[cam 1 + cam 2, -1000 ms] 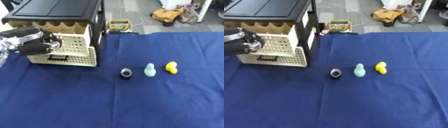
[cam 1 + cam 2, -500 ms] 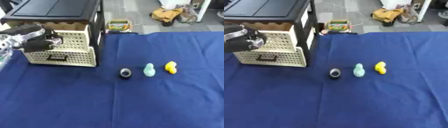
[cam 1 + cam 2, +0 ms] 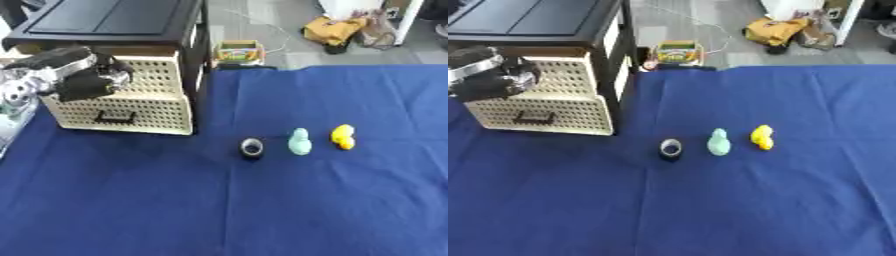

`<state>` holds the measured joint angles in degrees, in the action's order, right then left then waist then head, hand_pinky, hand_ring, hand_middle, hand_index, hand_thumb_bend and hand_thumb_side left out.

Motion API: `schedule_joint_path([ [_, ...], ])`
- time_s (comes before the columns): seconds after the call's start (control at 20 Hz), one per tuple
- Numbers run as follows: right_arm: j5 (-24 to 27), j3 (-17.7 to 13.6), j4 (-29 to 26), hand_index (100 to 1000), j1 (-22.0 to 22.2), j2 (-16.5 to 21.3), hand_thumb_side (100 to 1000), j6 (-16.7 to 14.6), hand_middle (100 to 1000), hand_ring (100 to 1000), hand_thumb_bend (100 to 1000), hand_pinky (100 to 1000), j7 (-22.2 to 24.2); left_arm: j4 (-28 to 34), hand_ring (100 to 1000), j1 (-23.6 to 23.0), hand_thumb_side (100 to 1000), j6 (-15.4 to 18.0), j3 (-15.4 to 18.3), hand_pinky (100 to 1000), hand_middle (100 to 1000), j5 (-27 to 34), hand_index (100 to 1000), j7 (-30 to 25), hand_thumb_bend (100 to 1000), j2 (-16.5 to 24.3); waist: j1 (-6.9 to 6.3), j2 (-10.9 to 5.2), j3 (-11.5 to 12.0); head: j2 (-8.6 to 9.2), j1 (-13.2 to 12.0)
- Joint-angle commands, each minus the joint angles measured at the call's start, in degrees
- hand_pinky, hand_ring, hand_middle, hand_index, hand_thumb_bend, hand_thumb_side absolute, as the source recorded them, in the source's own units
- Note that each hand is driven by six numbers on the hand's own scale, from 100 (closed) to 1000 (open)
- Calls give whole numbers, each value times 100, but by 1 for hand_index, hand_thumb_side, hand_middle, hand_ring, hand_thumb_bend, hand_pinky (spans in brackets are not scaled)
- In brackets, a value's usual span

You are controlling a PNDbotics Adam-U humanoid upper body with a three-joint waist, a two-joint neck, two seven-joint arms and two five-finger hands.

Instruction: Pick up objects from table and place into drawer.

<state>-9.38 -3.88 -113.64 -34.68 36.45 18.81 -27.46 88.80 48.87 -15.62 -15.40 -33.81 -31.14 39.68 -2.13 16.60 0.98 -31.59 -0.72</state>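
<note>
Left hand (image 3: 83, 85) sits up at the cream drawer (image 3: 131, 107), fingers curled against its perforated front; out on the blue surface (image 3: 262, 210), well right of that hand, lie a black ring (image 3: 252, 148), a mint duck (image 3: 299, 142), a yellow duck (image 3: 342, 136) in a row.

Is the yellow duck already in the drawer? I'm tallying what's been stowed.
No, the yellow duck lies on the blue cloth beside the green duck, well apart from the drawer.
</note>
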Motion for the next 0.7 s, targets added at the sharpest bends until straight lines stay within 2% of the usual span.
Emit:
schedule_joint_path([
  [0.05,53,-77,-95,754,-37,88,857,3,613,696,390,674,-27,-102,748,43,1000,69,-35,723,850,20,1000,38,100,44,21,-115,-12,67,-17],
  [0.25,66,-94,-95,753,-20,77,858,2,614,696,388,674,-45,-65,735,-22,1000,225,-61,726,816,47,1000,26,100,85,37,-148,-11,52,-6],
  [0.3,69,-98,-95,753,-13,77,859,2,614,696,387,674,-50,-26,685,-44,1000,256,-62,705,757,37,938,22,100,110,40,-159,-5,45,-2],
  [0.4,77,-110,-95,753,8,75,859,4,614,696,386,674,-65,213,637,-153,1000,336,-40,682,695,-50,895,75,100,209,51,-189,19,27,8],
  [0.45,81,-114,-95,753,16,75,858,4,614,697,384,674,-71,348,576,-206,1000,354,-16,646,607,-98,839,106,100,254,56,-202,30,17,15],
  [0.7,102,-129,-95,750,53,63,858,8,613,696,384,674,-87,1190,498,-483,987,371,218,592,508,-476,762,463,100,485,84,-252,92,-20,55],
])
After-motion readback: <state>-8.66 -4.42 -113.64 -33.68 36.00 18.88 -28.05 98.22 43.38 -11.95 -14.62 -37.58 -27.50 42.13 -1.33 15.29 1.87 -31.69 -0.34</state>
